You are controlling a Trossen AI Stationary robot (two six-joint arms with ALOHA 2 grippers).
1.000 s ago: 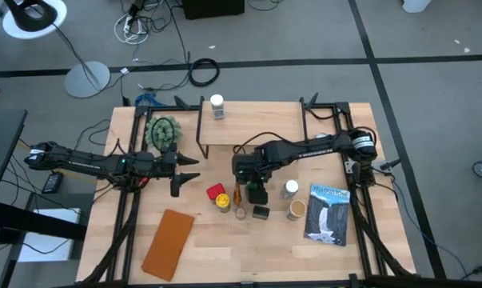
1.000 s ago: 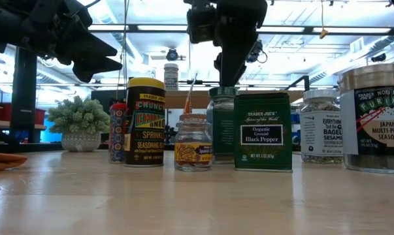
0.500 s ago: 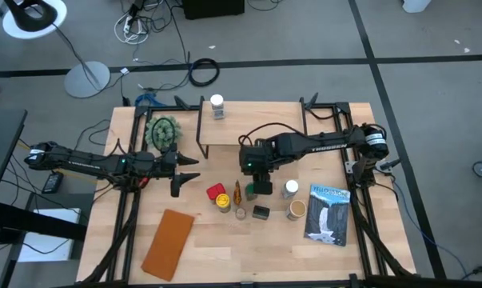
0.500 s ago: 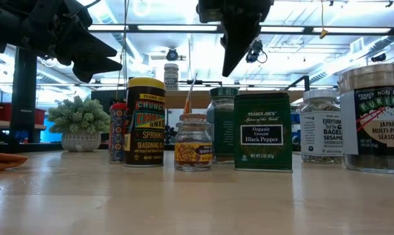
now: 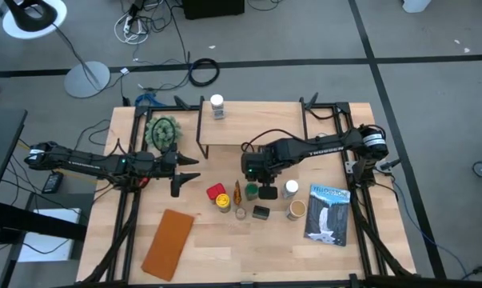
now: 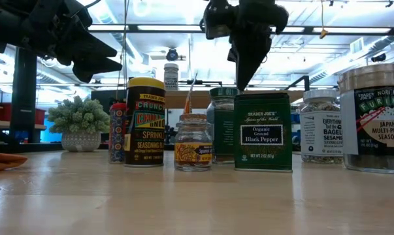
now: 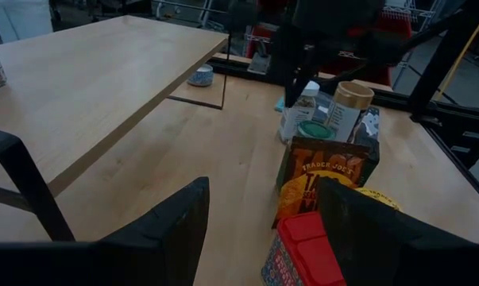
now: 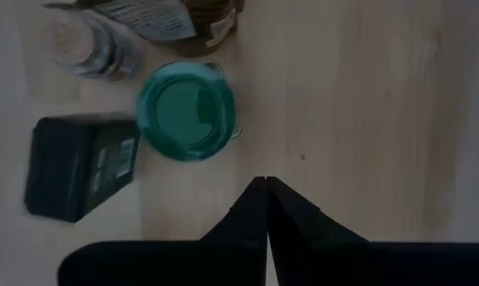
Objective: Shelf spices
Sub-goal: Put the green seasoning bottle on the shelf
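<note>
Several spices stand grouped on the table in front of the shelf (image 5: pixel 252 125): a red box (image 5: pixel 216 191), a yellow-lidded jar (image 5: pixel 223 202), an amber packet (image 5: pixel 237 192), a green-lidded jar (image 8: pixel 187 111), a dark tin (image 8: pixel 80 167), a white-lidded jar (image 5: pixel 291 189) and a tan-lidded jar (image 5: pixel 296 210). Another white-lidded jar (image 5: pixel 217 106) stands on the shelf's far left corner. My right gripper (image 8: pixel 265 187) hangs shut above the table beside the green-lidded jar, holding nothing. My left gripper (image 5: pixel 181 178) hovers open to the left of the group.
A blue-and-white book (image 5: pixel 327 213) lies at the right of the spices. A flat brown pad (image 5: pixel 168 243) lies near the front left. A small potted plant (image 5: pixel 162 132) stands left of the shelf. Black frame rails run along both table sides.
My right gripper has shut its fingers on nothing and shifted a little toward the table's right edge, from over the green-lidded jar to beside it. The spices stand where they were.
</note>
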